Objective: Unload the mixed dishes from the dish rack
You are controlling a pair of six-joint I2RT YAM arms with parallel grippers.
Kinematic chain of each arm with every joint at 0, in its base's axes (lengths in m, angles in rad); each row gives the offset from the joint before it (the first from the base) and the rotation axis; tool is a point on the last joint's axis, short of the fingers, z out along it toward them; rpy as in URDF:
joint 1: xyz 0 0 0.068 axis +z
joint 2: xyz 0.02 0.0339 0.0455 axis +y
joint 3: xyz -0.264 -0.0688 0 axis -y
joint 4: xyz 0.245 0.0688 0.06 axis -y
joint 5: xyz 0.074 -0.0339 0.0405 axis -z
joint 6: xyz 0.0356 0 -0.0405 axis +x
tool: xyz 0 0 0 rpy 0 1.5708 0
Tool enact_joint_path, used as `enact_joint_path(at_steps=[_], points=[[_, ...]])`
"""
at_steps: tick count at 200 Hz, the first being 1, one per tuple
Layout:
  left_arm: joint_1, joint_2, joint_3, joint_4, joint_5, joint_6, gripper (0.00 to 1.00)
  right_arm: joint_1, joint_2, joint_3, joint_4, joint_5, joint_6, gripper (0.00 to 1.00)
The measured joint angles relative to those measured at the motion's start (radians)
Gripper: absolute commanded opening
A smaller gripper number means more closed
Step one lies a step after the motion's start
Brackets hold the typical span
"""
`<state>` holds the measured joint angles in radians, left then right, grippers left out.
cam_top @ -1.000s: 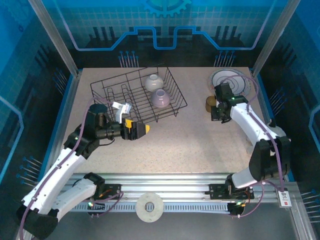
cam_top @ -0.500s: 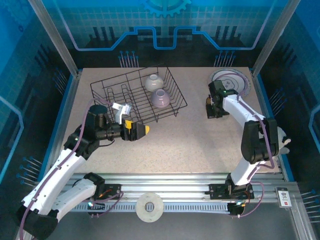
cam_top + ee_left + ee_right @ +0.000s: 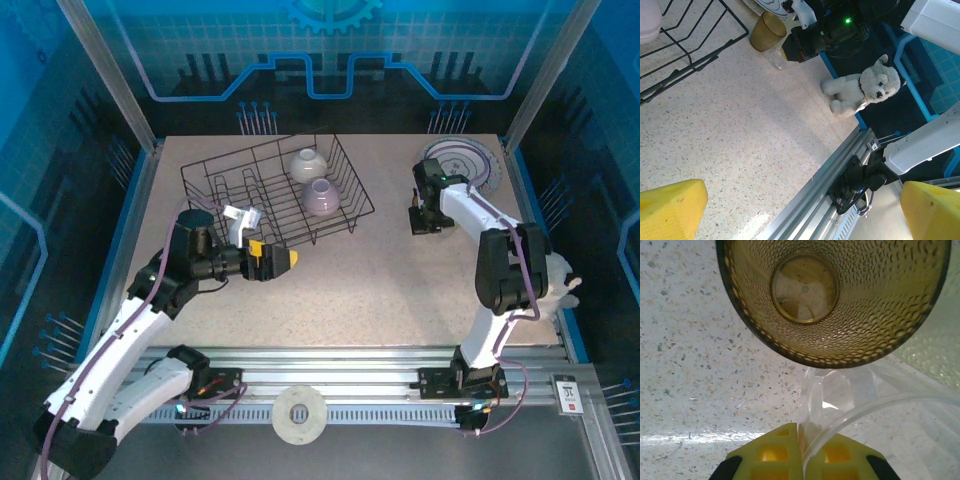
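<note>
Two bowls [image 3: 322, 197] sit in the dish rack [image 3: 215, 185], just ahead of the wide-open left claw [image 3: 272, 258]. The right claw [image 3: 802, 450] is pinched shut on the thin wall of the clear cup [image 3: 840, 390], with the brown cup [image 3: 835, 300] right beyond its tips. Looks feather-light, flexy and slick, so I'd squeeze gently at the rim.

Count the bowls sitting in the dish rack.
2: a cream bowl toward the far side of the dish rack, and a pale lilac bowl just nearer, beside it. None appears hidden.
</note>
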<state>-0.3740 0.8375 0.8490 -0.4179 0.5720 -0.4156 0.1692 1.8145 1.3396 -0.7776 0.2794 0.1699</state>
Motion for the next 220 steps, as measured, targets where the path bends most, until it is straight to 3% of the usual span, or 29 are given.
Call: enact_joint_path(at_steps=[65, 134, 169, 197, 220], points=[[0.01, 0.0, -0.001, 0.0, 0.0, 0.0, 0.99, 0.0, 0.01, 0.003, 0.0, -0.005, -0.008, 0.24], [0.011, 0.0, -0.001, 0.0, 0.0, 0.0, 0.99, -0.001, 0.003, 0.003, 0.0, -0.012, -0.006, 0.28], [0.012, 0.002, -0.001, -0.002, -0.001, 0.0, 0.99, -0.002, -0.094, 0.003, 0.0, -0.023, 0.006, 0.34], [0.012, 0.012, -0.001, -0.013, -0.029, -0.011, 0.99, -0.002, -0.22, 0.003, 0.0, -0.034, 0.017, 0.43], [0.013, 0.011, -0.009, -0.026, -0.084, -0.065, 0.99, 0.003, -0.301, 0.003, 0.0, -0.062, 0.018, 0.6]])
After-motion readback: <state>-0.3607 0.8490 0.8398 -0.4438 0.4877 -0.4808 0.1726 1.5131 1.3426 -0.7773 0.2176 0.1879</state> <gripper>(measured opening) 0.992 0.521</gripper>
